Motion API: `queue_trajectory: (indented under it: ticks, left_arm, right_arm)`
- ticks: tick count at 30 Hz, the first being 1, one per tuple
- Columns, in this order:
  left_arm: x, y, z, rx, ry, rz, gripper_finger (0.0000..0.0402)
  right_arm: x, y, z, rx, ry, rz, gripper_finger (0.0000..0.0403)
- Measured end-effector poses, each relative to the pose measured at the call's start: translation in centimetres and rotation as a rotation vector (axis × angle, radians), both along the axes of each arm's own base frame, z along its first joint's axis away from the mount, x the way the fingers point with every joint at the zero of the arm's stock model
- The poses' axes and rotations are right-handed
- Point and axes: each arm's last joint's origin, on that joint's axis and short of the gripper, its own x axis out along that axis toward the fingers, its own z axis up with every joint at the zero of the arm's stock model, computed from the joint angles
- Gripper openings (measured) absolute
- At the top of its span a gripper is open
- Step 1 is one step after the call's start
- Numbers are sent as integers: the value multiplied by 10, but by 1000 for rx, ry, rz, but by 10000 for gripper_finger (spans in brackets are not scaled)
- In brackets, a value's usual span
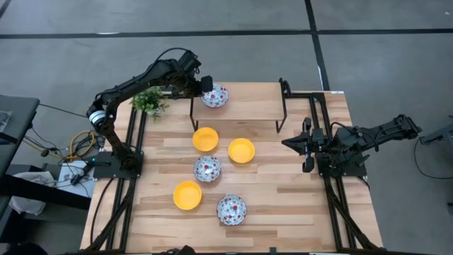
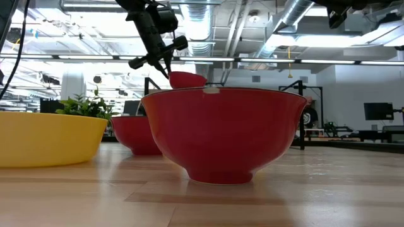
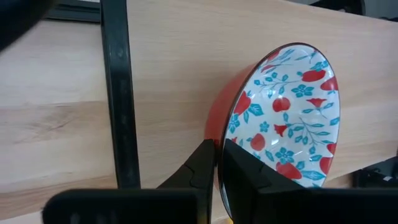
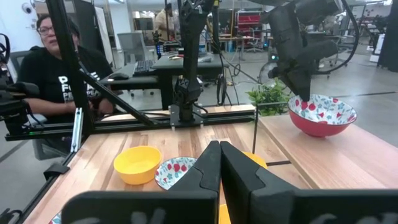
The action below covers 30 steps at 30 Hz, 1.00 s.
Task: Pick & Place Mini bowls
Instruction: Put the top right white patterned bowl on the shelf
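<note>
The floral bowl (image 1: 214,95) sits on the raised wooden shelf (image 1: 248,106) at the far side of the table, with the left gripper (image 1: 205,86) pinched shut on its rim, one finger inside and one outside, as the left wrist view shows. To finish this step well, the bowl should rest flat on the shelf before the fingers part, and the gripper should then lift straight off so the rim is not dragged. Five more bowls lie on the lower tabletop (image 1: 283,198): three yellow bowls (image 1: 205,139) and two patterned ones (image 1: 207,168), spread well apart. The right gripper (image 1: 297,144) waits at the table's right side, its fingers closed on nothing. A small plant (image 1: 149,102) stands beside the shelf. Beyond the light wood table is an open workshop with desks, and a seated person (image 4: 59,68) in a dark shirt.
</note>
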Motion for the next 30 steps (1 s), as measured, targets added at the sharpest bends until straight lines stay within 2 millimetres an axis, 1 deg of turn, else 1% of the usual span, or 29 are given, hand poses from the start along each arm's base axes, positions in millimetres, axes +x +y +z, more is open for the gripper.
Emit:
queue_trajectory:
  ticks: [15, 18, 21, 30]
  left_arm:
    - [1, 0, -1, 14, 8, -22, 26]
    - [1, 1, -1, 16, 7, -24, 31]
    - [1, 1, -1, 17, 7, -25, 45]
    - [0, 1, -1, 29, 16, -16, 112]
  right_arm:
    - [0, 0, 0, 25, -2, -2, 1]
    - [0, 0, 0, 25, -2, -2, 1]
    - [0, 0, 0, 25, -2, -2, 1]
    - [0, 0, 0, 25, -2, -2, 1]
